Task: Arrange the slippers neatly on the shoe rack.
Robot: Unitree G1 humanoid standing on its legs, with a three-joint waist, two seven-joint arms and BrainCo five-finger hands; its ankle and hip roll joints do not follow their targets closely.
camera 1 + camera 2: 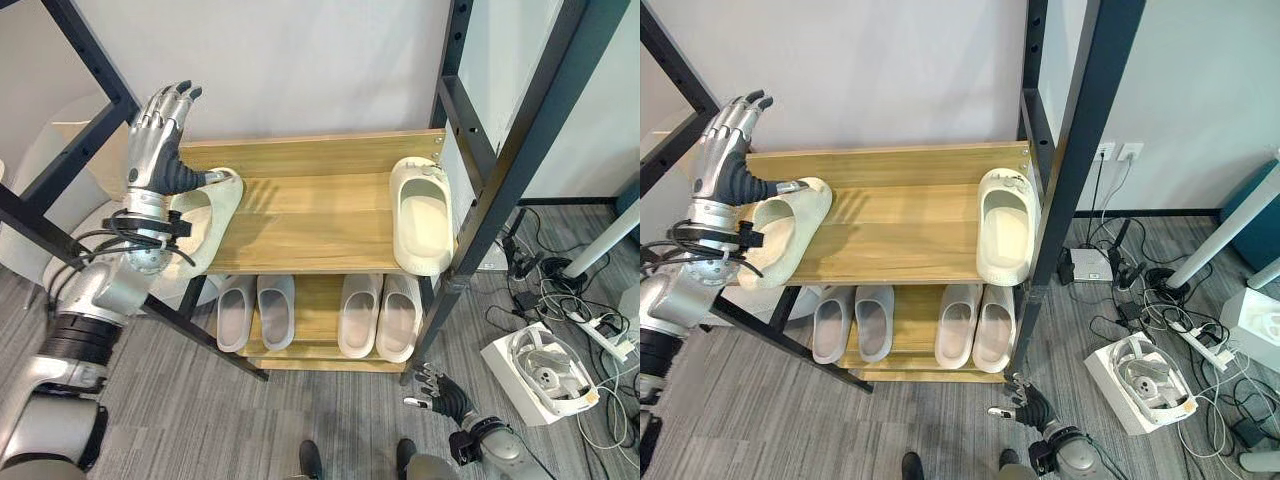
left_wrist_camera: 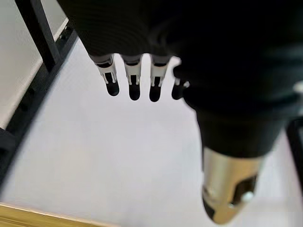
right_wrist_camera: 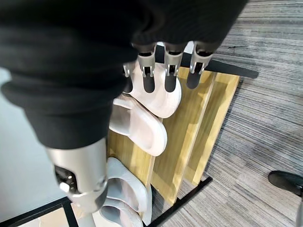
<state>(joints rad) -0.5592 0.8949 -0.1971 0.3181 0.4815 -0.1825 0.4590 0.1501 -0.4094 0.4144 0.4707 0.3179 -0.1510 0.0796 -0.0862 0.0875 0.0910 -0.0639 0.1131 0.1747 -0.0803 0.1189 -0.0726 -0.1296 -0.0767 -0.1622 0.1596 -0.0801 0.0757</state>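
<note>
- The cream slipper (image 1: 780,232) lies at the left end of the shoe rack's top shelf (image 1: 900,215), partly overhanging that end — just below and beside the left hand (image 1: 728,150), whose thumb reaches toward its rim; whether they touch I cannot tell.
- Its mate, the second cream slipper (image 1: 1005,225), sits at the far end of the same shelf, well apart from that hand.
- These look like moulded foam: light, springy, a little slick. My guess is the best hold is a pinch over the side wall or heel rim, thumb inside the opening.
- The left hand is raised with fingers straight and spread, holding nothing.
- The right hand (image 1: 440,392) hangs low near the floor by the rack's lower corner, fingers loosely extended and empty.
- The grey slippers (image 1: 256,310) and pale slippers (image 1: 380,315) on the lower shelf already stand paired.
- The right wrist view shows that lower row from close — the left wrist view shows fingertips (image 2: 134,90) against wall, no slipper.
</note>
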